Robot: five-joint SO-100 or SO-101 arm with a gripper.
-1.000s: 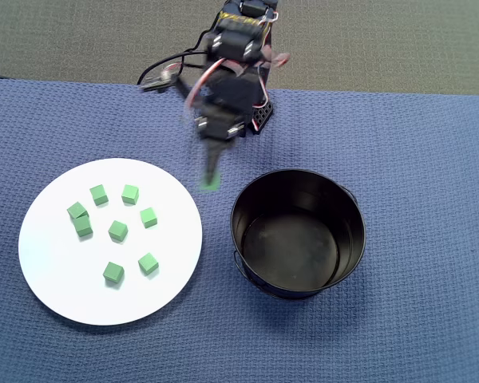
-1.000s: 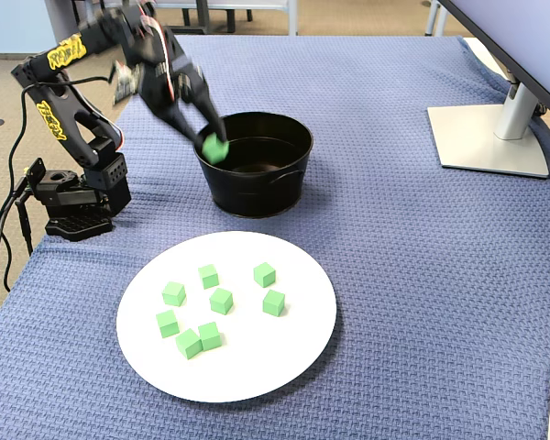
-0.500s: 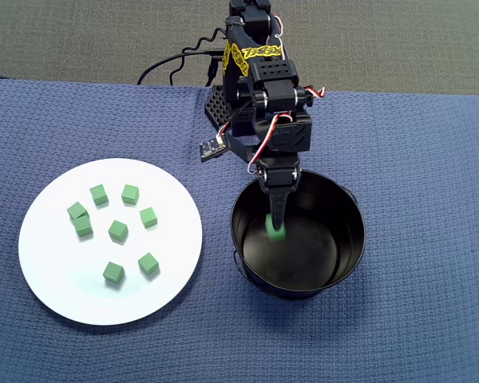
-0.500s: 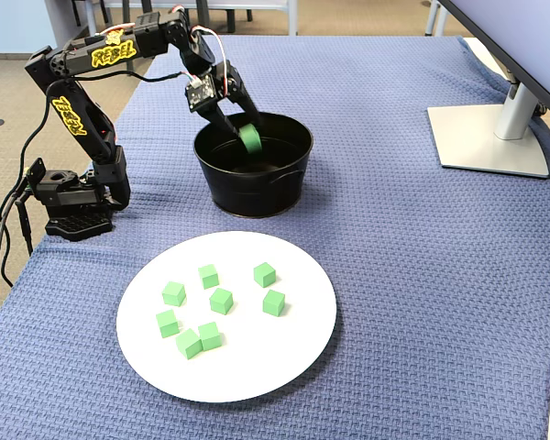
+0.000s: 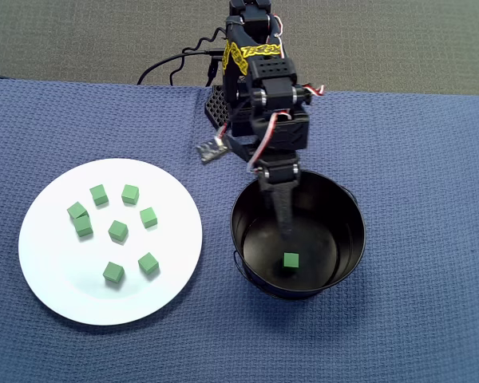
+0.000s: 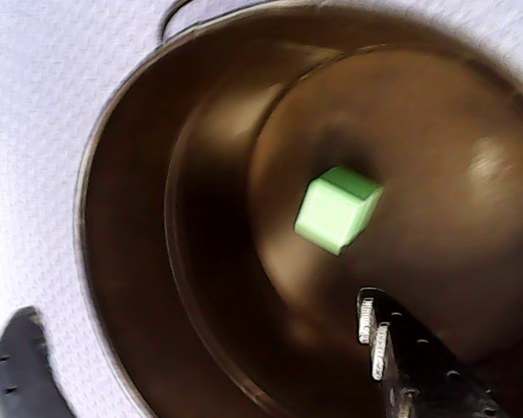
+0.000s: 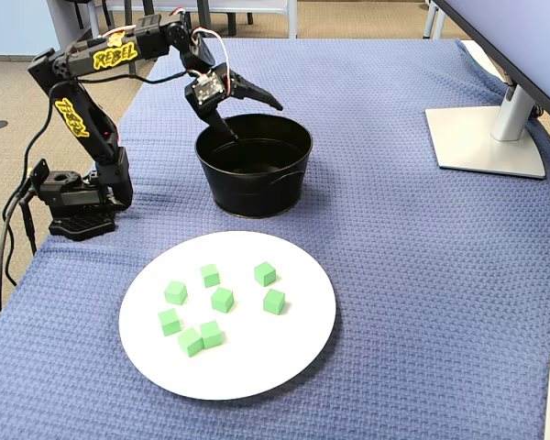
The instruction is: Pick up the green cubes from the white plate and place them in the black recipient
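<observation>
Green cubes (image 5: 117, 230) sit in 2 places. 8 of them lie loose on the white plate (image 5: 56, 287), scattered over its middle and upper part in the overhead view; 2 at the plate's left side touch or nearly touch, the rest stand apart. In the fixed view the same 8 show on the plate (image 7: 284, 357), which rests on the blue woven cloth (image 7: 422, 275) near the camera.

1 more green cube (image 5: 290, 260) is inside the black recipient (image 5: 353, 239), resting on or perhaps just above its floor; the wrist view shows that cube (image 6: 336, 210) tilted against the dark glossy bottom, slightly blurred, so contact is hard to confirm. No other cube shows in the pot.

The gripper (image 7: 256, 117) hangs over the far-left rim of the pot (image 7: 257, 197) in the fixed view, fingers spread wide and holding nothing. In the wrist view 1 fingertip (image 6: 379, 340) sits below the cube, clear of it.

The pot stands just beside the plate, not touching.
</observation>
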